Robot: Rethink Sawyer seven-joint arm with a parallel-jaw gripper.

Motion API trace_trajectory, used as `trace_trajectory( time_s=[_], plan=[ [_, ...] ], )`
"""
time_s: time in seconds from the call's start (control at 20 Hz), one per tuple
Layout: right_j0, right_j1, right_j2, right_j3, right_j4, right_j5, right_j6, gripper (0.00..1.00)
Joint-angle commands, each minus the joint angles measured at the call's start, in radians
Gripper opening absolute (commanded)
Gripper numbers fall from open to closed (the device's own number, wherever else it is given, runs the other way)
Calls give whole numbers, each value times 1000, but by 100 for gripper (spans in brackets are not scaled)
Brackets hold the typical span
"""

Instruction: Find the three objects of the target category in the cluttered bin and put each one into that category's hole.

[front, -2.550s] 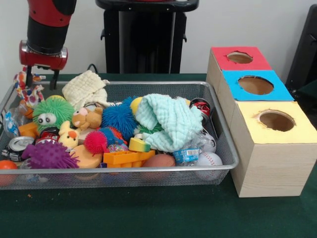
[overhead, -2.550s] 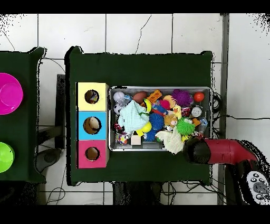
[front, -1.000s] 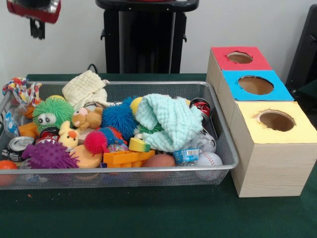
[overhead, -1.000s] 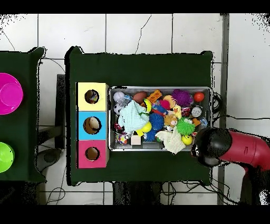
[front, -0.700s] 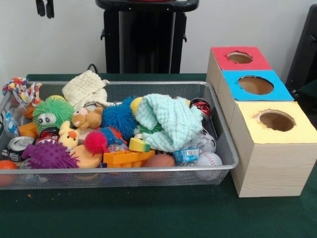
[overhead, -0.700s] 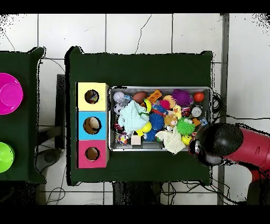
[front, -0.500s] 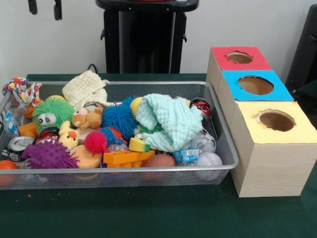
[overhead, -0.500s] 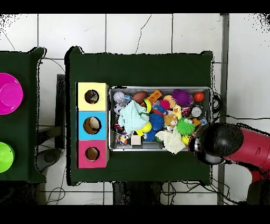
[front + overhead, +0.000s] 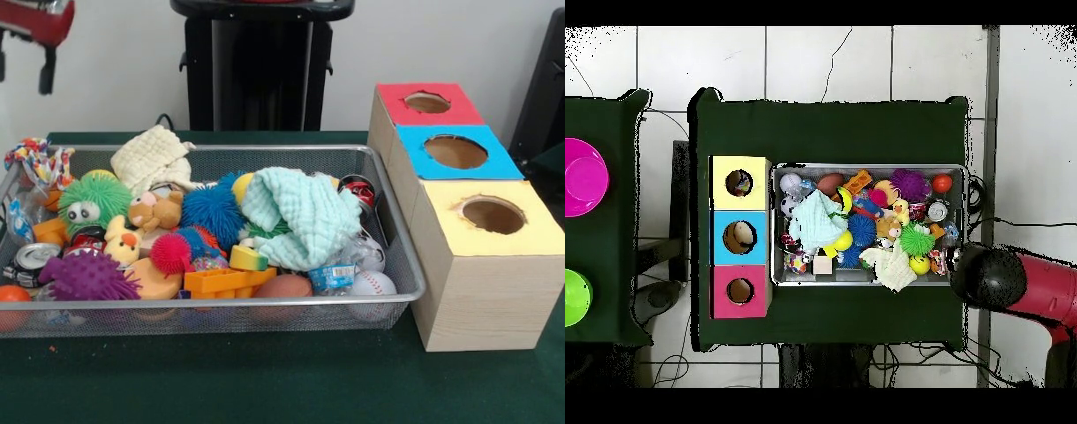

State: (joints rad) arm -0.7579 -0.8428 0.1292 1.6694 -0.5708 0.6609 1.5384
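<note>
Bin point(image 9: 402, 265) rim clear; gripper point(image 9: 22, 71) high above its corner.

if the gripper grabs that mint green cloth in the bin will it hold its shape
Probably not: the mint green cloth lies crumpled in soft folds, so it would likely sag and unfurl. It looks light. Draped over neighbouring toys, it may drag some along in the wire bin.

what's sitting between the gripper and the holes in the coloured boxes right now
The whole wire bin of clutter. The gripper hangs above the bin's left end in the front view, and the red, blue and yellow holes lie past its right end. Raised this high, its path over the pile looks unobstructed.
</note>
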Motion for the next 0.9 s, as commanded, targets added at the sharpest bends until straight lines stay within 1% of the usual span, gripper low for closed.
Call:
trace_trajectory(
  time_s=[0.05,0.15,0.3,0.35,0.5,0.65,0.7,0.75,0.9],
  plan=[
    [-72,169,64,106,-145,-136,-138,100],
    [-79,180,68,107,-146,-142,-127,100],
    [-105,203,91,117,-89,-90,-118,100],
    [-105,212,97,114,-64,-56,-111,100],
    [-114,195,122,135,-14,1,-112,100],
    [-124,158,144,164,10,33,-128,100],
    [-124,155,149,162,4,24,-132,100],
    [-127,154,150,164,-20,-10,-134,100],
    [-103,229,122,98,-149,-159,-100,100]
  ],
)
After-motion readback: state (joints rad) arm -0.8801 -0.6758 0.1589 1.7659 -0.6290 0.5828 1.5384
